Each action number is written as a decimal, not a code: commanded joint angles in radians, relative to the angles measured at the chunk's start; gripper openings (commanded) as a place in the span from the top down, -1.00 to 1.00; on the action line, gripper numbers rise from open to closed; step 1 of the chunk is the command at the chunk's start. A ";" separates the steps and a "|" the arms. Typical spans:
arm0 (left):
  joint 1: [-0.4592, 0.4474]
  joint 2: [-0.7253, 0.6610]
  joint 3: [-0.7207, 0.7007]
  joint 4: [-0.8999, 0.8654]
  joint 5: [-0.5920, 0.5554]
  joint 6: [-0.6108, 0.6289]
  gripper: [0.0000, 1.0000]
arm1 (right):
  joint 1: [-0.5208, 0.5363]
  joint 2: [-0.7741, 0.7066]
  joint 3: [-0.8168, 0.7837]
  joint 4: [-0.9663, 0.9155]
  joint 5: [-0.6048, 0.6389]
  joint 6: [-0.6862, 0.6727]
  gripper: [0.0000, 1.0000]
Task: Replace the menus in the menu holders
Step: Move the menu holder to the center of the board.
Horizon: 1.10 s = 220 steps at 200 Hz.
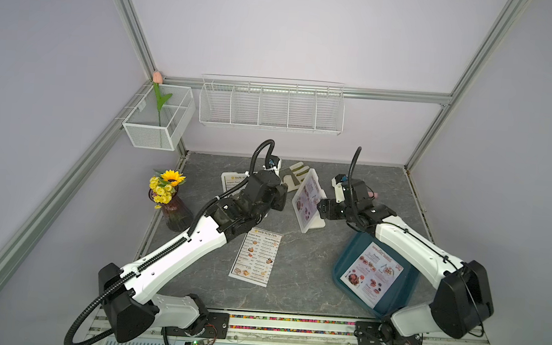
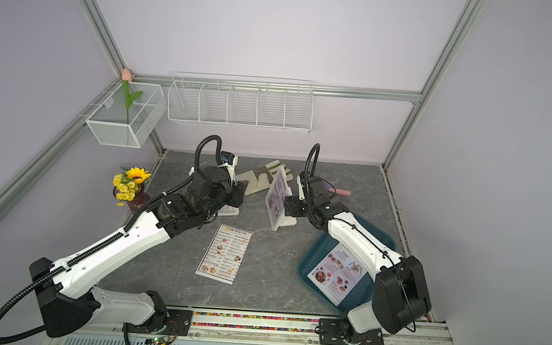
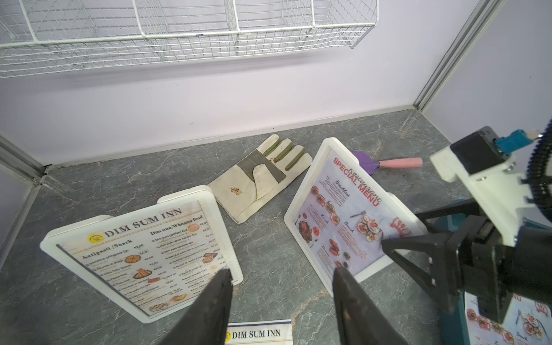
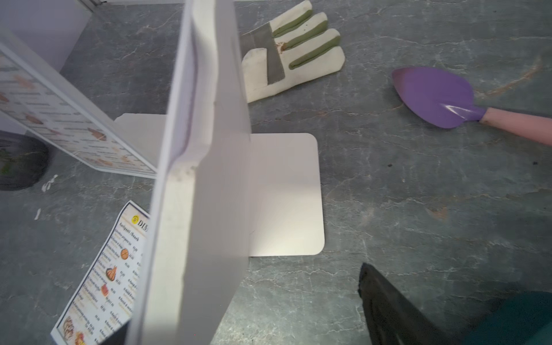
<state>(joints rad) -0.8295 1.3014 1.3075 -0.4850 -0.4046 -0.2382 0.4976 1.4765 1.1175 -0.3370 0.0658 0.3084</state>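
Extracting menu (image 3: 343, 215): I'd pinch an exposed edge (thin, limp paper); left gripper (image 3: 282, 295), right gripper (image 1: 323, 209) both spread, empty.

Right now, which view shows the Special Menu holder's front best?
The left wrist view: the holder faces it, heading readable. The right wrist view shows only its edge and back foot; both top views show the holder small and oblique.
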 commanded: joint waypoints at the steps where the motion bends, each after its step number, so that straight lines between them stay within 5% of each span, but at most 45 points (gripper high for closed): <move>1: 0.006 -0.022 -0.005 -0.008 -0.020 -0.007 -0.12 | -0.036 0.009 0.013 0.028 0.047 -0.050 -0.74; 79: 0.006 -0.020 -0.006 -0.009 -0.004 -0.015 -0.14 | -0.161 0.061 0.083 0.004 0.093 -0.125 -0.78; 133: 0.006 -0.039 -0.035 -0.072 -0.004 -0.038 -0.15 | -0.109 -0.011 0.060 -0.044 0.123 -0.071 -0.72; 183: 0.017 -0.030 -0.092 -0.118 0.009 -0.117 -0.20 | 0.087 -0.134 -0.033 -0.087 0.238 0.193 -0.19; 220: 0.017 -0.027 -0.114 -0.107 0.021 -0.130 -0.20 | 0.179 0.004 -0.036 0.073 0.288 0.319 0.17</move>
<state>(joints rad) -0.8169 1.2800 1.2018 -0.5800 -0.3923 -0.3283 0.6449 1.3720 1.0863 -0.3595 0.2863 0.4911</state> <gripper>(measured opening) 0.603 0.453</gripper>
